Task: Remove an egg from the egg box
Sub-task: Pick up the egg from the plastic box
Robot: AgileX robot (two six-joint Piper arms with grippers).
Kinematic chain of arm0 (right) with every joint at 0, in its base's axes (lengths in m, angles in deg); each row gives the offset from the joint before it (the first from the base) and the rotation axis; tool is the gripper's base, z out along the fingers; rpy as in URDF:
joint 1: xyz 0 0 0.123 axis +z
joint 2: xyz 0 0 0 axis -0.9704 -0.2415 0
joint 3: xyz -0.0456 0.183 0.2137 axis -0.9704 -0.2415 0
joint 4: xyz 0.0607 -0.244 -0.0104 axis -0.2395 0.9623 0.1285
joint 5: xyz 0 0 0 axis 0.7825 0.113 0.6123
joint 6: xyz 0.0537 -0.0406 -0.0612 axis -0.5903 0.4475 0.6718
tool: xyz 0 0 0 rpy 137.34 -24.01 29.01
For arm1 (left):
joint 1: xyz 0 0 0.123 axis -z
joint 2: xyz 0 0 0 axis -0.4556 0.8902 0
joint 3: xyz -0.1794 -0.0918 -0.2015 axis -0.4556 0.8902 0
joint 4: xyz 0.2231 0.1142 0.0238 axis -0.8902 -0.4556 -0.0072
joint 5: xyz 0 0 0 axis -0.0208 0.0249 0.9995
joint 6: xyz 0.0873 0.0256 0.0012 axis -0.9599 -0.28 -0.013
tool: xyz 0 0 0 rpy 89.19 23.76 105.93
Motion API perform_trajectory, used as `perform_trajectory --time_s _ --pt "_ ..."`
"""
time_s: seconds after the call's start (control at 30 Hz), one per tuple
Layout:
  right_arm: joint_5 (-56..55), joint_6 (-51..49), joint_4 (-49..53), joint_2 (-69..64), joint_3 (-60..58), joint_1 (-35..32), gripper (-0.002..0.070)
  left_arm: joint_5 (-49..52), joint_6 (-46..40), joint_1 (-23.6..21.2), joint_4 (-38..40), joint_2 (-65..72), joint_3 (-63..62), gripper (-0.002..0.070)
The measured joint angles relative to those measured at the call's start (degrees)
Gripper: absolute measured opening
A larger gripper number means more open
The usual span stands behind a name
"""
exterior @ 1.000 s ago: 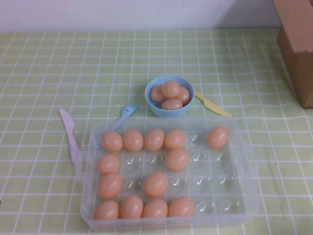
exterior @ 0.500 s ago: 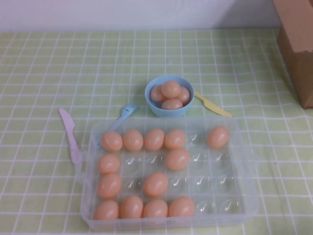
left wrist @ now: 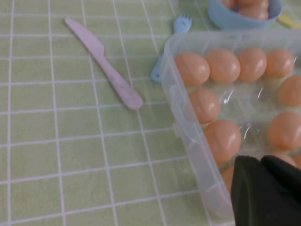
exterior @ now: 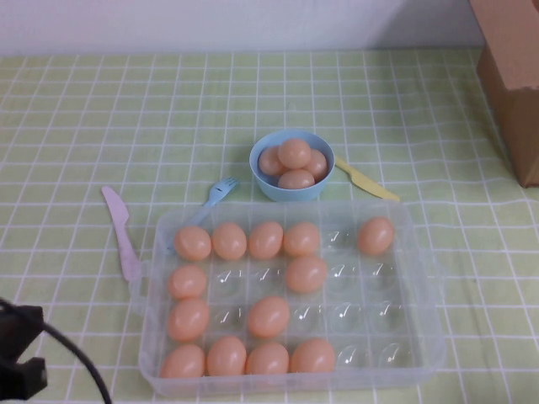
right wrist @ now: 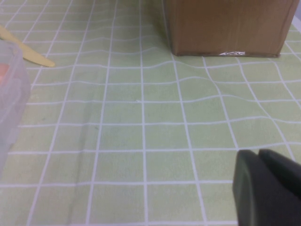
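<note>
The egg box (exterior: 425,278), a clear tray with dimpled cells, sits on the green checked surface (exterior: 84,126) near the robot's side, and it holds 13 peach-orange eggs: 5 in the far row, 2 in the next, 2 in the third and 4 in the near row, with the right-hand cells mostly bare. One egg (exterior: 376,236) sits alone in the far row towards the right, apart from the others. Just beyond the box stands a light-blue bowl (exterior: 263,182) piled with more eggs. A blue fork (exterior: 221,190) lies between bowl and box, its handle running under the box's far left corner; a pink knife (exterior: 120,233) lies to the left of the box, just beside its side handle; a yellow knife (exterior: 366,182) lies to the right of the bowl. A brown cardboard box (exterior: 514,76) stands at the far right. The left end effector (exterior: 17,364) shows at the near left corner of the high view, off the left side of the egg box, black with a cable trailing; its fingers (left wrist: 263,193) are clenched together, grasping nothing, near the box's near left corner. The right end effector (right wrist: 268,188) hovers over bare cloth near the cardboard box, and its fingers are shut on nothing
</note>
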Motion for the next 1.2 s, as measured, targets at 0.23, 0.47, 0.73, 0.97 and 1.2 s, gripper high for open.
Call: perform_trajectory --time_s 0.23,0.47,0.73,0.97,1.2 --pt "0.0 0.0 0.0 0.0 0.0 0.0 -0.0017 4.3 -3.2 0.6 -5.9 16.3 -7.1 -0.0005" --pt "0.0 0.0 0.0 0.0 0.0 0.0 -0.0017 0.6 -3.4 6.6 -9.1 19.1 -7.5 -0.0005" --pt "0.0 0.0 0.0 0.0 0.0 0.0 -0.0017 -1.1 -3.4 8.0 -9.2 19.2 -8.0 -0.0005" --pt "0.0 0.0 0.0 0.0 0.0 0.0 -0.0017 5.7 -3.4 8.0 -9.2 24.0 -15.6 -0.0004" --pt "0.0 0.0 0.0 0.0 0.0 0.0 -0.0017 11.7 -3.4 13.0 -11.5 35.0 -24.9 -0.0005"
